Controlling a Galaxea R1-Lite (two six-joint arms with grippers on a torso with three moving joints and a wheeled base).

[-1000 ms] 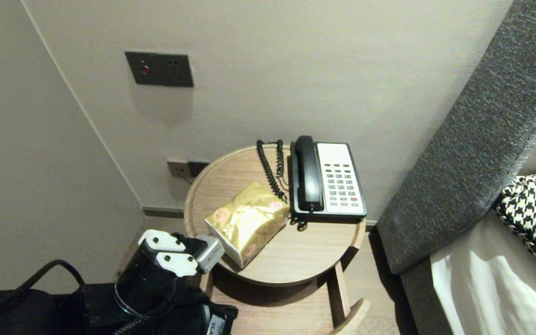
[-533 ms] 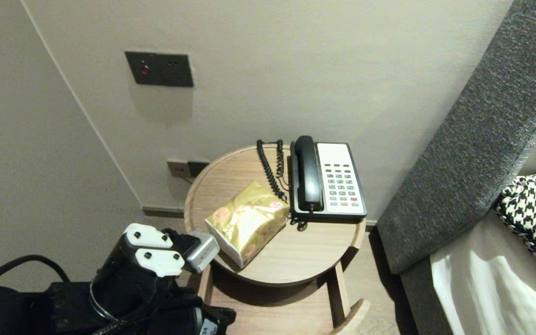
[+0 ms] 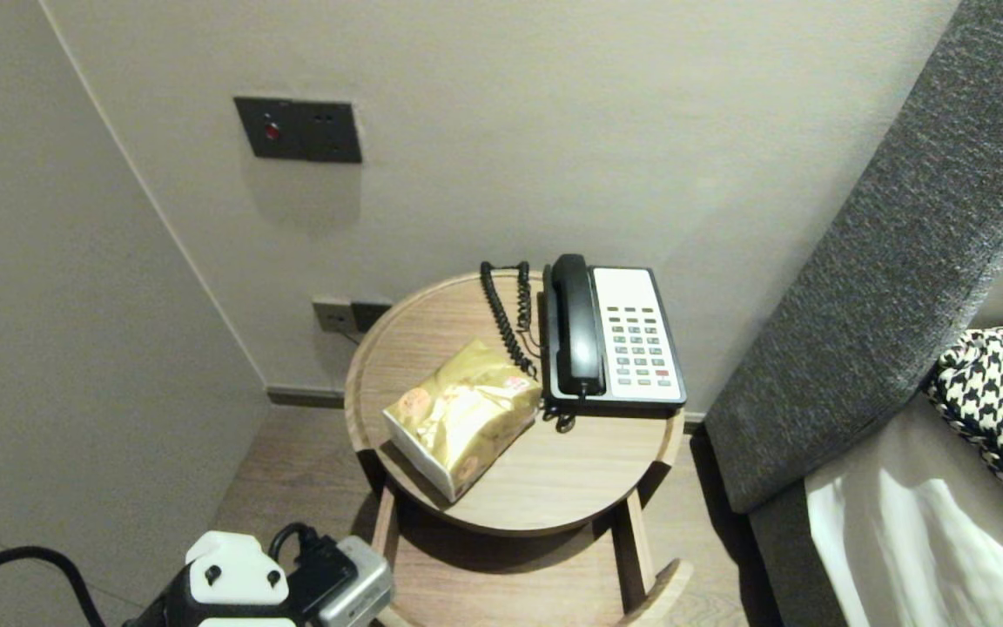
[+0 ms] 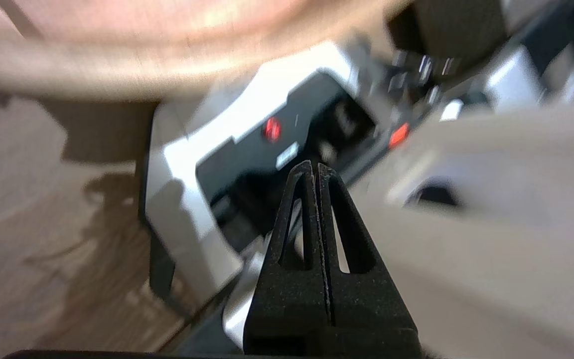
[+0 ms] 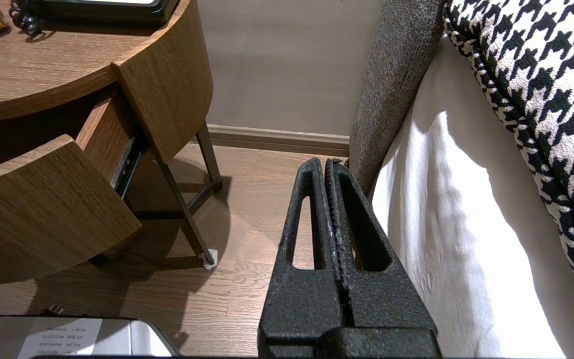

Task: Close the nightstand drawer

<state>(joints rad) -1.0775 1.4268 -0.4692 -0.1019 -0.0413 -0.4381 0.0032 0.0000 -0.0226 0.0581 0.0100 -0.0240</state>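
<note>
Left gripper: closed, empty, low beside round table.
Right gripper: closed, parked beside bed.
Gold packet: on table, just beside telephone.
Care: keep left arm clear of table rim.

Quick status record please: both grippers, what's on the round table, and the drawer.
left gripper: shut, empty, low, off the table's front-left edge
right gripper: shut, empty, parked over the floor beside the bed
round table: gold packet front left; telephone beside it at the back, handset on its cradle
drawer: pulled partly open
</note>
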